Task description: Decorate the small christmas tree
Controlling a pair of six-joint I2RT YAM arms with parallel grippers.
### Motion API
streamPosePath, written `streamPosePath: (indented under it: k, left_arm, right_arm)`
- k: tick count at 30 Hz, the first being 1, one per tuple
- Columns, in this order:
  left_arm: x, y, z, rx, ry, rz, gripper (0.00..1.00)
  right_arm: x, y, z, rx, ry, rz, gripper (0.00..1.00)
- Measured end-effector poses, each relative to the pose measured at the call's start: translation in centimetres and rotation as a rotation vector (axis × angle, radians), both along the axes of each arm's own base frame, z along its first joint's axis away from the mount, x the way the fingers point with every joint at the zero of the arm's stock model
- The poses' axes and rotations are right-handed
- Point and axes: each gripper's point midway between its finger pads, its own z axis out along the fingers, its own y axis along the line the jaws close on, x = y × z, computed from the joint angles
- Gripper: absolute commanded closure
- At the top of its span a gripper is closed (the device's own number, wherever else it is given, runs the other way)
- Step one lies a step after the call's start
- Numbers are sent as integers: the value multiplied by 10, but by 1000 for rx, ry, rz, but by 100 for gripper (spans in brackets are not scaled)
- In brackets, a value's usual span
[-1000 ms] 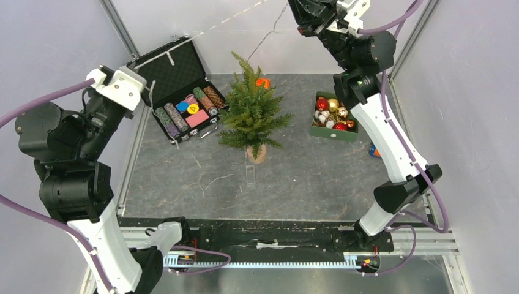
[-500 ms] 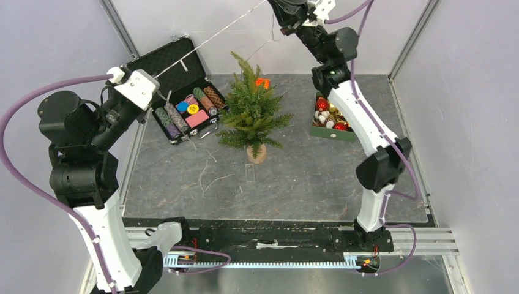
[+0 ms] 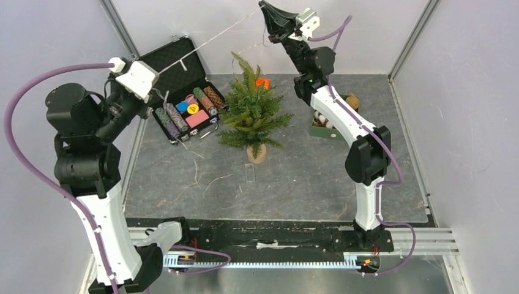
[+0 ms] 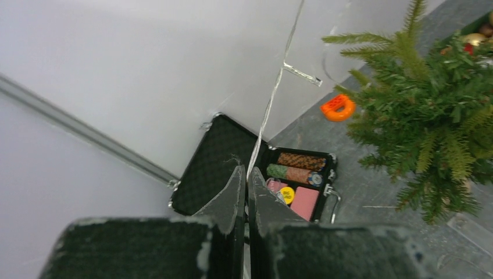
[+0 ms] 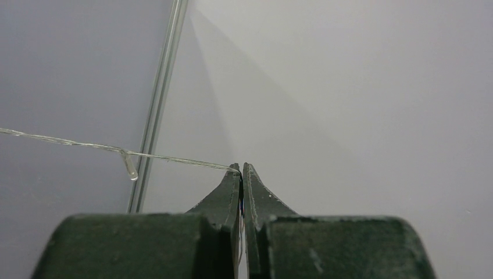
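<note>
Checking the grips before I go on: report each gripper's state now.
Left gripper: closed, pinching the thin light string.
Right gripper: closed, pinching the same string farther along.

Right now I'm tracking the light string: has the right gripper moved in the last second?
Yes. The right gripper, shut on the light string, has swung left, from in line with the ornament box toward the small christmas tree.

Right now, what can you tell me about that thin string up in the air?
The string is a thin, clear wire with tiny clear bulbs along it. It is stretched tight and slanting between the left gripper and the right gripper, both shut on it. It hangs high up beside the tree, not touching it.
</note>
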Motion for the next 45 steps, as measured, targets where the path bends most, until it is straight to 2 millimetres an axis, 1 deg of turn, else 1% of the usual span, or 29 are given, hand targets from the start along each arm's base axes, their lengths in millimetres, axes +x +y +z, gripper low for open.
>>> streamPosePath:
  k: [2, 5, 9, 12, 14, 17, 19, 21, 23, 26, 27, 28, 32, 33, 35, 37, 40, 42, 43, 45]
  left_arm:
    - [3, -7, -7, -7, 23, -46, 98]
    - [7, -21, -17, -19, 60, -131, 98]
    - [4, -39, -27, -44, 96, -242, 98]
    - [3, -46, -34, -61, 119, -288, 98]
    - [2, -49, -40, -65, 132, -311, 98]
    - [-2, -53, -55, -64, 161, -337, 98]
    - [-5, -53, -67, -53, 177, -341, 98]
    - [-11, -55, -81, -46, 201, -351, 98]
    - [-17, -58, -90, -45, 221, -372, 98]
    - [-28, -66, -97, -54, 245, -421, 98]
    - [-31, -69, -99, -58, 253, -436, 98]
    - [-33, -71, -102, -62, 262, -451, 98]
    - [-43, -76, -117, -74, 305, -473, 98]
    - [-46, -76, -122, -77, 317, -473, 98]
    - [-52, -77, -131, -84, 342, -471, 98]
    - [-56, -77, -140, -87, 359, -468, 98]
    - [-62, -79, -155, -91, 398, -472, 98]
    - [-65, -81, -164, -88, 422, -485, 98]
    - [-65, -82, -170, -84, 439, -490, 98]
    - [-64, -80, -182, -70, 470, -479, 98]
  right_arm:
    - [8, -5, -5, -7, 22, -13, 100]
    - [16, -18, -5, -15, 36, -38, 100]
    - [23, -38, -1, -29, 54, -72, 100]
    - [27, -53, -1, -33, 76, -100, 100]
    - [27, -69, -9, -43, 106, -125, 100]
    - [20, -98, -21, -54, 151, -158, 100]
    - [10, -116, -26, -74, 168, -182, 100]
    - [-4, -134, -31, -102, 177, -211, 100]
    - [-21, -149, -36, -130, 177, -243, 100]
    - [-39, -163, -40, -158, 169, -281, 100]
    - [-43, -167, -44, -165, 172, -291, 100]
    - [-47, -170, -51, -170, 182, -297, 100]
    - [-60, -180, -90, -194, 254, -300, 100]
    - [-64, -181, -101, -202, 283, -295, 100]
    - [-78, -185, -114, -216, 320, -289, 100]
    - [-97, -191, -119, -219, 334, -292, 100]
    - [-130, -199, -116, -212, 313, -303, 100]
    - [-144, -203, -119, -206, 310, -310, 100]
    - [-149, -205, -124, -204, 321, -308, 100]
    - [-157, -206, -141, -201, 362, -295, 100]
